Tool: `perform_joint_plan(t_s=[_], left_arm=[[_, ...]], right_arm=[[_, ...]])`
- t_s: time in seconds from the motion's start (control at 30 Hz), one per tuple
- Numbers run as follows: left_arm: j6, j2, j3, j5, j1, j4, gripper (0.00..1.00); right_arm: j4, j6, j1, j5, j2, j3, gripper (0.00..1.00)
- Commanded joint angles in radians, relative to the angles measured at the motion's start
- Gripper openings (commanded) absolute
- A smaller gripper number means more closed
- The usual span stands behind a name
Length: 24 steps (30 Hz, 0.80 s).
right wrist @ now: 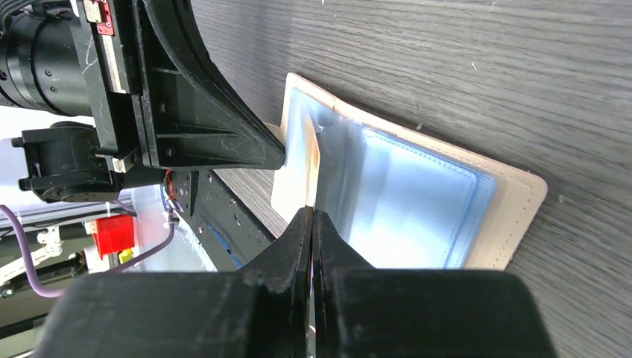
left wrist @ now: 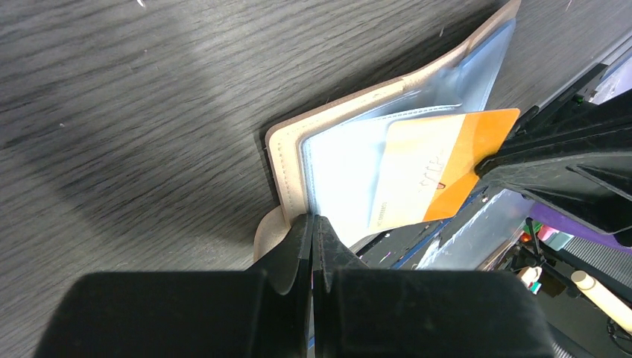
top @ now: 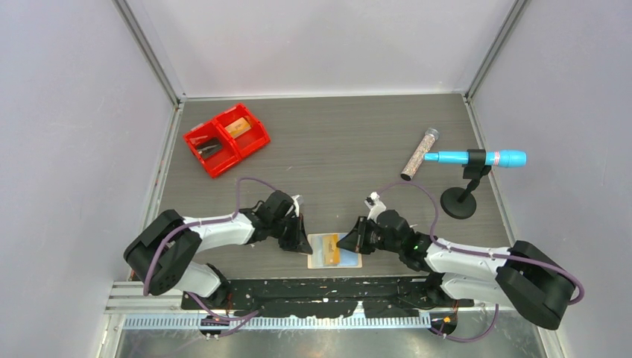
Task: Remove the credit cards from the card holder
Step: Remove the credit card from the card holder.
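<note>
The tan card holder lies spread open near the table's front edge, blue-grey panels up. My left gripper is shut on its left edge, and the left wrist view shows the jaws closed over the tan rim. A cream and orange credit card sticks partly out of a pocket. My right gripper is shut on that card's corner. In the right wrist view the card shows edge-on above the holder. No dark grey card shows.
A red two-compartment bin with small items sits at the back left. A glitter tube and a blue pen on a black stand are at the right. The black base rail runs just in front of the holder.
</note>
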Motion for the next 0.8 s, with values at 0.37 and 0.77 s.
perform_joint_plan(t_s=[0.37,0.77], left_arm=[[0.063,-0.013,0.039,-0.075,-0.011,-0.157,0.00],[0.052,-0.207,0.177,-0.037,-0.011,-0.227,0.27]], right_arm=[[-0.301,-0.044,-0.043,0.082,-0.251,0.062,0.05],[-0.450,-0.002,-0.043,0.155,-0.455,0.110,0.05]])
